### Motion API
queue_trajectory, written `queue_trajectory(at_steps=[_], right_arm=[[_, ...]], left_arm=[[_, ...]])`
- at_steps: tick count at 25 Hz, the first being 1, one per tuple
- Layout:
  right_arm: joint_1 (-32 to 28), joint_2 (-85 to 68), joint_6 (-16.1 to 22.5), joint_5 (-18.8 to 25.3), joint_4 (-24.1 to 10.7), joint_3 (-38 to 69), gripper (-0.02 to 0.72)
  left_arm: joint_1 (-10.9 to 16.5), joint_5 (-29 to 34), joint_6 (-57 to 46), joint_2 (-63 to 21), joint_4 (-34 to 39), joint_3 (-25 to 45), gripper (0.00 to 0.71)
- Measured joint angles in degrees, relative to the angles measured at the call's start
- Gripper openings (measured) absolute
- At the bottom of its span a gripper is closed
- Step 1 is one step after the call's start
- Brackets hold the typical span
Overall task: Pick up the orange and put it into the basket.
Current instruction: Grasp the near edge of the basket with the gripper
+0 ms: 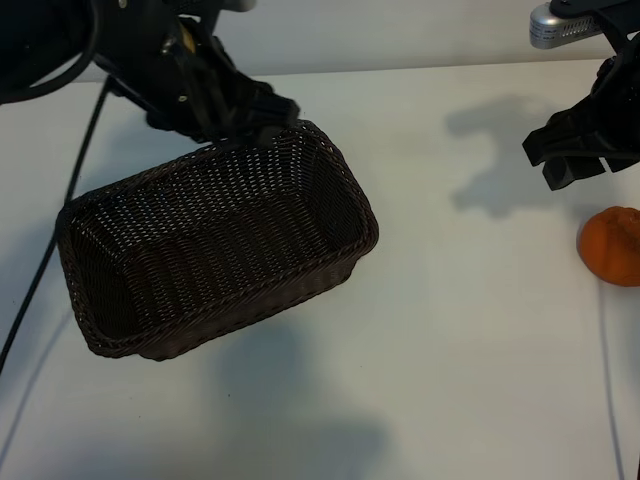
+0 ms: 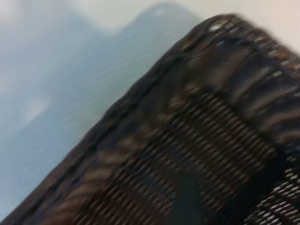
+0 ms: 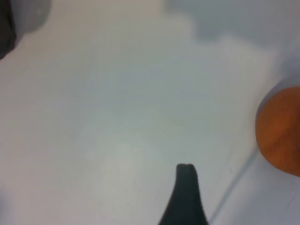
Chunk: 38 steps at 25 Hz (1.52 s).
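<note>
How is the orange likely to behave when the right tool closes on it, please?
The orange is round and lies loose on the table, so a nudge would probably roll it. Its dimpled skin should give some grip, though the curve may let it slip from a shallow pinch. It looks small and probably light next to the basket.

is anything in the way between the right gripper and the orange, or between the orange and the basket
Nothing visible. The right gripper hangs open just above and beside the orange, with only bare table between them. The stretch from the orange to the basket is bare too, and the basket is empty inside, with the left gripper at its far rim.
</note>
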Motion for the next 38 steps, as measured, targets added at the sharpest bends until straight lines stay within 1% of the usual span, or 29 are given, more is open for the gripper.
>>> queue_trajectory(at_steps=[5, 7, 9, 11, 13, 17, 21, 24, 29, 34, 36, 38], right_arm=[[0.0, 0.0, 0.0, 0.0, 0.0, 0.0, 0.558], [0.0, 0.0, 0.0, 0.0, 0.0, 0.0, 0.558], [0.0, 0.0, 0.0, 0.0, 0.0, 0.0, 0.558], [0.0, 0.0, 0.0, 0.0, 0.0, 0.0, 0.558], [0.0, 0.0, 0.0, 0.0, 0.0, 0.0, 0.558], [0.0, 0.0, 0.0, -0.05, 0.0, 0.0, 0.558], [0.0, 0.0, 0.0, -0.05, 0.0, 0.0, 0.558], [0.0, 0.0, 0.0, -0.05, 0.0, 0.0, 0.558], [0.0, 0.0, 0.0, -0.05, 0.0, 0.0, 0.558], [0.0, 0.0, 0.0, -0.07, 0.0, 0.0, 0.558], [0.0, 0.0, 0.0, -0.07, 0.0, 0.0, 0.558], [0.0, 0.0, 0.0, -0.07, 0.0, 0.0, 0.558]], left_arm=[[0.0, 6.88, -6.08, -3.82, 9.23, 0.26, 0.588], [0.24, 7.56, -7.99, -5.51, 11.7, 1.5, 0.588], [1.14, 7.51, -9.54, -7.78, 12.59, 4.02, 0.588], [2.88, 6.77, -10.62, -9.89, 12.67, 7.85, 0.588], [5.22, 5.67, -11.4, -12.01, 12.54, 12.09, 0.588], [9.51, 2.27, -12.13, -16.91, 10.39, 21.78, 0.588], [12.23, -2.93, -14.8, -21.53, 8.19, 29.65, 0.588], [12.66, -4.75, -17.34, -23.23, 7.64, 32.46, 0.588], [12.85, -6.92, -22.05, -23.29, 7.44, 36.43, 0.588], [12.97, -10.3, -25.88, -23.29, 7.75, 38.91, 0.588], [13.6, -11.04, -27.77, -23.29, 8.52, 39.95, 0.588], [14.87, -11.78, -28.77, -23.29, 8.89, 40.89, 0.588]])
